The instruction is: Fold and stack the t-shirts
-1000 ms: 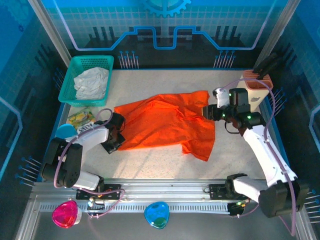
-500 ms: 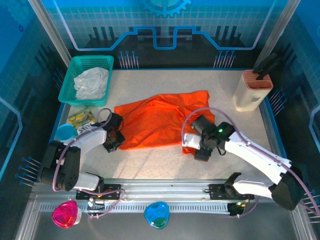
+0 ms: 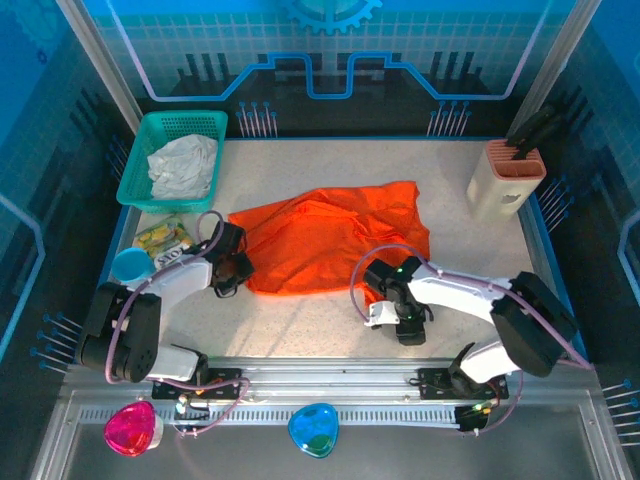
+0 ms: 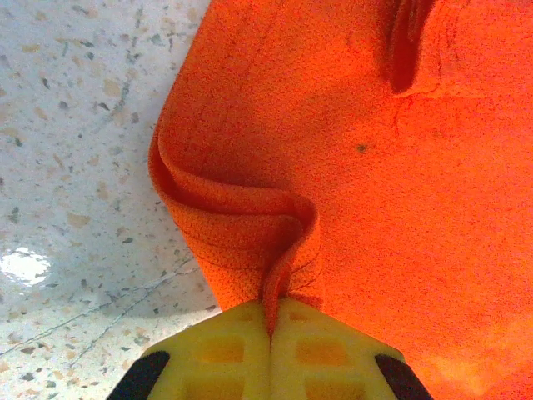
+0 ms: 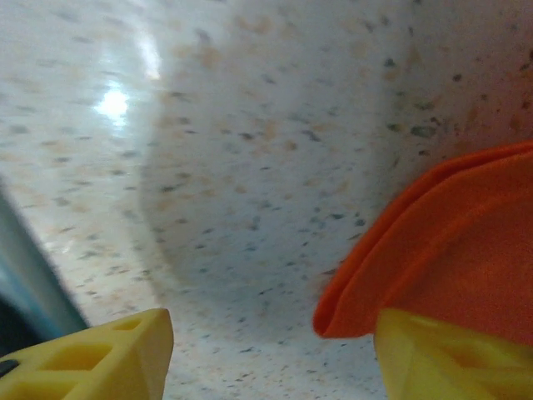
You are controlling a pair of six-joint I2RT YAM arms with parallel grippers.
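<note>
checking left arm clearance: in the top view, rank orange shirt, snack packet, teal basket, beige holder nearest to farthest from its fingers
1. orange t-shirt, pinched by the left fingers
2. snack packet, just left
3. teal basket, far left corner
4. beige holder, far right

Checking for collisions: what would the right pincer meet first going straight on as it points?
Likely the bare tabletop between the right pincer's open fingers; the orange t-shirt's edge sits by one finger. Depth unclear.

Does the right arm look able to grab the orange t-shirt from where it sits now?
Probably yes. The right gripper is open low over the table, and the rounded edge of the orange t-shirt already reaches in between its fingers, with nothing in the way.
</note>
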